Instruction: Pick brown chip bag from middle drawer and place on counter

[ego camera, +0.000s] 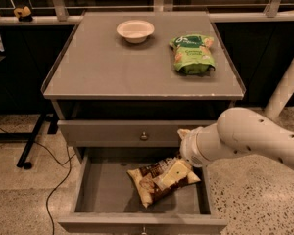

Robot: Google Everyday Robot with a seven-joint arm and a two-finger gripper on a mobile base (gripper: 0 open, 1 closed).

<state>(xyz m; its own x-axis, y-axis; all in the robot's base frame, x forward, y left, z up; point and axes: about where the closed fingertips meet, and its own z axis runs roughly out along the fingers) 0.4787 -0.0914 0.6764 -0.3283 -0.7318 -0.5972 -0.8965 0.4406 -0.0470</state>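
Note:
The brown chip bag lies tilted on the floor of the open middle drawer, toward its right half. My gripper reaches down from the white arm at the right and is above the bag's right part, its pale fingers over the bag. The counter is the grey top slab above the drawers.
A white bowl and a green snack bag sit on the counter's far half. A shut drawer front with a round knob is just above the open drawer. A black cable trails on the floor at the left.

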